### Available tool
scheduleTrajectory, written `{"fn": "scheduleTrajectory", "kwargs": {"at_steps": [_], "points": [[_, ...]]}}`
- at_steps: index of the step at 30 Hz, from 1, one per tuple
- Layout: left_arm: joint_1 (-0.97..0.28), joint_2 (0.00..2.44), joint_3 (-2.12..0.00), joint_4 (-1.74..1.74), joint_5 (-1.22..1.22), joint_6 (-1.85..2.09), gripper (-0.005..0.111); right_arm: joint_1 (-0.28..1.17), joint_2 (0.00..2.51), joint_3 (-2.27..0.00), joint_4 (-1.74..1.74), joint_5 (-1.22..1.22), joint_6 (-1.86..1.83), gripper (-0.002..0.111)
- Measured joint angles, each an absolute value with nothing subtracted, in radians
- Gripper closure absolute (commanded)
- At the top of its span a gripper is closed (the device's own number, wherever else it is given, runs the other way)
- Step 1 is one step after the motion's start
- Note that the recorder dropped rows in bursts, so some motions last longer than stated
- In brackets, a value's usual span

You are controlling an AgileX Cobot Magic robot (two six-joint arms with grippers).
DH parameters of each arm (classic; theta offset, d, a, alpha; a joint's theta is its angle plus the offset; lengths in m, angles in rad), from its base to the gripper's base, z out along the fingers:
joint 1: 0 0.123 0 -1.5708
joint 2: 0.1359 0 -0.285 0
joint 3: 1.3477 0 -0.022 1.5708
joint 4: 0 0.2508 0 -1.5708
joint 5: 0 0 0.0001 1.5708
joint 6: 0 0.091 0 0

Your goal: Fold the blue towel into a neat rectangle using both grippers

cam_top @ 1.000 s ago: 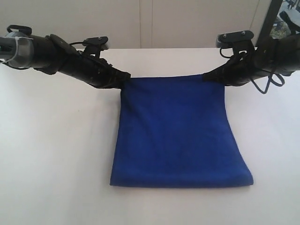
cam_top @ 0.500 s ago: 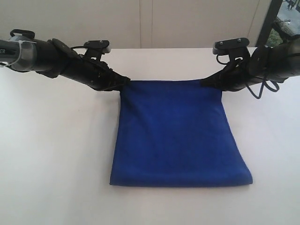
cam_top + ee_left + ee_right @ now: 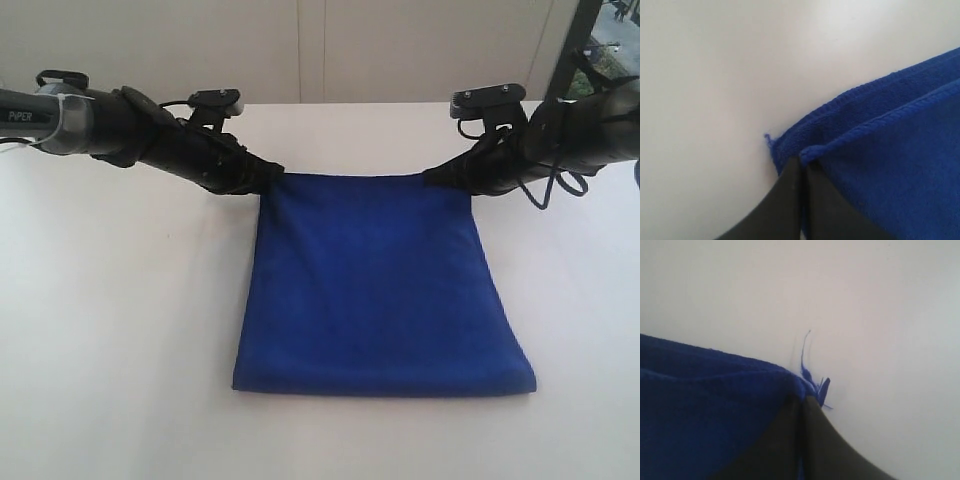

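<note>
– Between the left pincer [image 3: 272, 177] and the right pincer [image 3: 432, 175], what lies on the white counter [image 3: 120, 320]?

– A soft royal-blue microfibre towel [image 3: 380, 285], spanning from one black tapering pincer to the other and running out flat from both across the counter. Each pincer is pressed together on one corner of that edge.

– One layer or two?

– Two, I judge. Right at the left pincer's tips two stitched hems run one over the other, and the edge farthest from both pincers looks rounded, like a crease rather than a hem.

– So the first fold is done?

– Nearly. The corners look close to matched, though beside the left pincer the lower hem shows a little beyond the upper. At the right pincer's tips a loose blue thread [image 3: 805, 347] sticks out.

– And what's left?

– Letting go of both corners, then probably another fold, since the shape is nearly square. Whether the held corners touch the counter, I cannot tell.
</note>
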State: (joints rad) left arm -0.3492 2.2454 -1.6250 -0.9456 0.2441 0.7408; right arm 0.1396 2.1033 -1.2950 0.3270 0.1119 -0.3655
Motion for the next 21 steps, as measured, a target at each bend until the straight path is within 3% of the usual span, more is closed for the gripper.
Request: {"fn": "scheduleTrajectory", "kwargs": {"at_steps": [3, 8, 12, 18, 21], "points": [[-0.349, 2.245, -1.625, -0.948, 0.253, 0.741, 0.105, 0.140, 2.103, -1.295, 0.327, 0.112, -0.366, 0.107], [-0.349, 2.245, -1.625, -0.948, 0.267, 0.778, 0.065, 0.140, 2.103, -1.295, 0.327, 0.112, -0.366, 0.082], [-0.349, 2.245, -1.625, -0.948, 0.267, 0.782, 0.052, 0.140, 2.103, -1.295, 0.327, 0.112, -0.366, 0.071], [-0.336, 2.212, -1.625, -0.899, 0.273, 0.786, 0.052, 0.140, 2.065, -1.295, 0.327, 0.173, -0.345, 0.076], [-0.312, 2.163, -1.625, -0.893, 0.293, 0.786, 0.061, 0.140, 2.008, -1.310, 0.327, 0.230, -0.288, 0.097]]}}
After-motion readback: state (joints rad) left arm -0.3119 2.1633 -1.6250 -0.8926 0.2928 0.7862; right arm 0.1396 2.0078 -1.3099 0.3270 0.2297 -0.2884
